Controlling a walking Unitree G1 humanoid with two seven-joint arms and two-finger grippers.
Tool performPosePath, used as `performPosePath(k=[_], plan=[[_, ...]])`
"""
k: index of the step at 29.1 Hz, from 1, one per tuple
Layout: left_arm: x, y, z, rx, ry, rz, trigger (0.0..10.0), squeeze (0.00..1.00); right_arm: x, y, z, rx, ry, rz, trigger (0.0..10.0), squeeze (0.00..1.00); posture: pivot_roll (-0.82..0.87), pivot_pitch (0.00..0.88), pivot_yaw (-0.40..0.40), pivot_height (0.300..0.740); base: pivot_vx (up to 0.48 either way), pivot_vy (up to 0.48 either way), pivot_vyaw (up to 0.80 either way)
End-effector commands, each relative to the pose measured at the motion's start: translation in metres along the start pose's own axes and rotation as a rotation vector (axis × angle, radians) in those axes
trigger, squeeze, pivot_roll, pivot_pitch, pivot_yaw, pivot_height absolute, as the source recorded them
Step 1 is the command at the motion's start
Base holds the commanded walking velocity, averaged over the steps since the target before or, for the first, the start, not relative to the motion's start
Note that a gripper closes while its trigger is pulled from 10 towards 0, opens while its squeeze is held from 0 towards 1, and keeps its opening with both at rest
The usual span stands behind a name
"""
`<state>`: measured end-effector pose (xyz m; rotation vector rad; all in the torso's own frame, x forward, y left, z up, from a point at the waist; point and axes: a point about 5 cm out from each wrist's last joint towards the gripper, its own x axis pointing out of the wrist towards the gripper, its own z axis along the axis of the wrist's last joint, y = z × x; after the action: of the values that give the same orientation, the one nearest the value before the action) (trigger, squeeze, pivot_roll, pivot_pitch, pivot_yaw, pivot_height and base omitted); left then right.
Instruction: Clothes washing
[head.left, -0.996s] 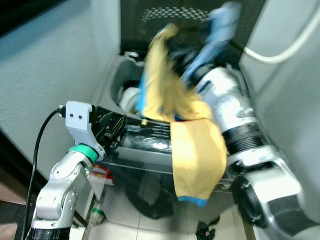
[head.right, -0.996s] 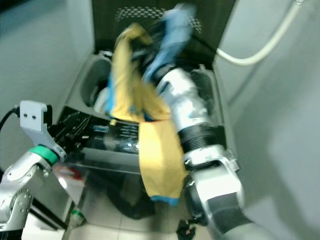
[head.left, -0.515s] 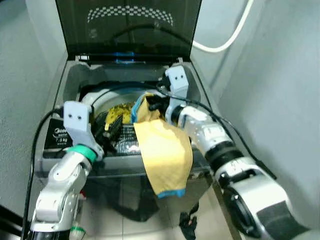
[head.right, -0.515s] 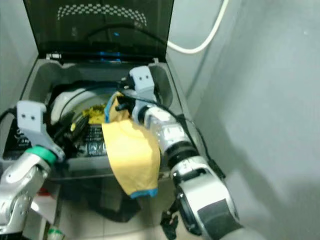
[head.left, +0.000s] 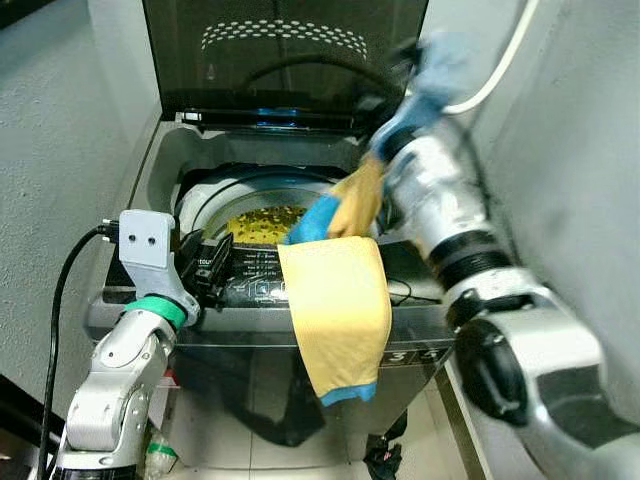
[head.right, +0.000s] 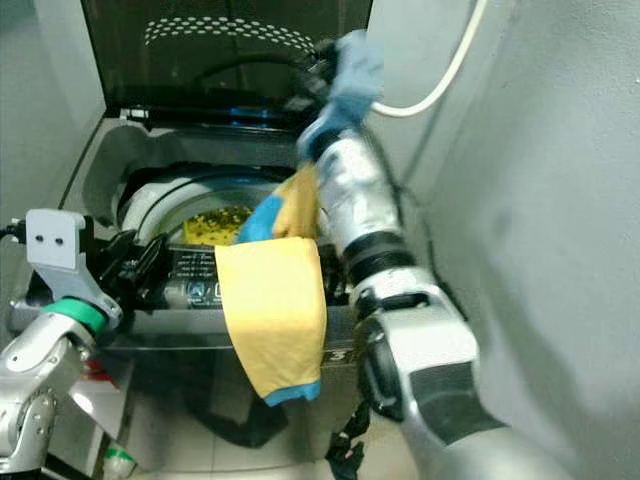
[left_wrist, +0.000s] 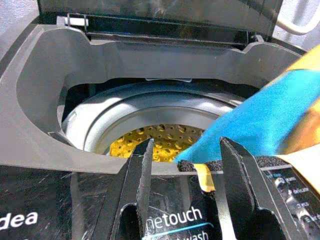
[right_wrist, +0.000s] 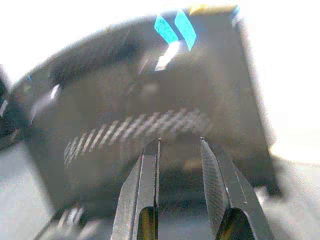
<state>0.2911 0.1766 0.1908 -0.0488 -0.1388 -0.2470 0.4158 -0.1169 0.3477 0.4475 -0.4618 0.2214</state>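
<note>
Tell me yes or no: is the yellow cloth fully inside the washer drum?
No. The yellow cloth hangs over the front edge of the washing machine, draped down its outside.

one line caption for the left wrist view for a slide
Open left claw poised at open grey top-loading washing machine, yellow blue-trimmed cloth garment draped over rim.

A white hose (head.left: 497, 75) curves across the grey wall (head.left: 590, 150) in the upper right of the head views. A black cable (head.left: 60, 300) loops down at lower left. On the tiled floor (head.left: 410, 455) at the bottom edge lies a small dark object (head.left: 383, 462), with a red-and-white package (head.right: 95, 385) at lower left.
</note>
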Motion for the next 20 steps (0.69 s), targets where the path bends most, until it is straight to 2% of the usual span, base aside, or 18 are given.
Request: performPosePath(k=[1,3,4,5,6,7,8,9,10,14,15,18,19,20], plan=[[-0.001,0.0,-0.005,0.007,0.029,0.004,10.0,0.0,0.007,0.004,0.022,-0.011,-0.026,0.059,10.0,0.0,0.08,0.0,-0.034,0.74,0.0,0.0,0.0],[-0.001,0.0,-0.005,0.007,0.029,0.004,10.0,0.0,0.007,0.004,0.022,-0.011,-0.026,0.059,10.0,0.0,0.08,0.0,-0.034,0.74,0.0,0.0,0.0],[-0.001,0.001,-0.004,0.008,0.028,0.005,10.0,0.0,0.008,0.008,0.018,-0.082,0.061,0.159,10.0,0.0,0.08,0.0,-0.034,0.74,0.0,0.0,0.0],[-0.001,0.001,-0.004,0.008,0.028,0.005,10.0,0.0,0.008,0.008,0.018,-0.082,0.061,0.159,10.0,0.0,0.08,0.0,-0.034,0.74,0.0,0.0,0.0],[-0.001,0.002,-0.004,0.012,0.027,0.006,10.0,0.0,0.003,0.014,0.01,-0.2,0.158,0.338,10.0,0.0,0.08,0.001,-0.033,0.74,0.0,0.0,0.0],[-0.002,0.005,-0.002,0.02,0.021,0.015,10.0,0.0,-0.007,0.013,0.002,-0.262,0.227,0.515,10.0,0.8,0.08,0.003,-0.036,0.74,0.0,0.0,0.0],[-0.002,0.005,-0.002,0.02,0.021,0.015,10.0,0.0,-0.007,0.013,0.002,-0.262,0.227,0.515,10.0,0.8,0.08,0.003,-0.036,0.74,0.0,0.0,0.0],[-0.003,0.01,0.001,0.026,0.015,0.03,10.0,0.0,-0.018,0.008,-0.004,-0.289,0.286,0.641,10.0,1.0,0.08,0.006,-0.039,0.74,0.0,0.0,0.0],[-0.005,0.014,0.003,0.03,0.01,0.043,10.0,0.0,-0.025,0.003,-0.007,-0.294,0.303,0.703,10.0,1.0,0.07,0.01,-0.041,0.74,0.0,0.0,0.0],[-0.009,0.02,0.005,0.033,0.005,0.067,10.0,0.0,-0.032,-0.001,-0.013,-0.289,0.312,0.72,10.0,1.0,0.07,0.014,-0.037,0.74,0.0,0.0,0.0],[-0.009,0.021,0.005,0.031,0.005,0.073,10.0,0.0,-0.035,0.005,-0.02,-0.28,0.322,0.745,10.0,1.0,0.07,0.014,-0.037,0.74,0.0,0.0,0.0],[-0.009,0.022,0.005,0.03,0.005,0.076,10.0,0.0,-0.037,0.009,-0.024,-0.272,0.33,0.764,10.0,1.0,0.07,0.014,-0.037,0.74,0.0,0.0,0.0],[-0.009,0.021,0.005,0.029,0.005,0.074,10.0,0.0,-0.037,0.017,-0.026,-0.243,0.331,0.784,10.0,0.61,0.07,0.014,-0.037,0.74,0.0,0.0,0.0],[-0.009,0.021,0.005,0.029,0.005,0.074,10.0,0.0,-0.037,0.017,-0.026,-0.243,0.331,0.784,10.0,0.61,0.07,0.014,-0.037,0.74,0.0,0.0,0.0]])
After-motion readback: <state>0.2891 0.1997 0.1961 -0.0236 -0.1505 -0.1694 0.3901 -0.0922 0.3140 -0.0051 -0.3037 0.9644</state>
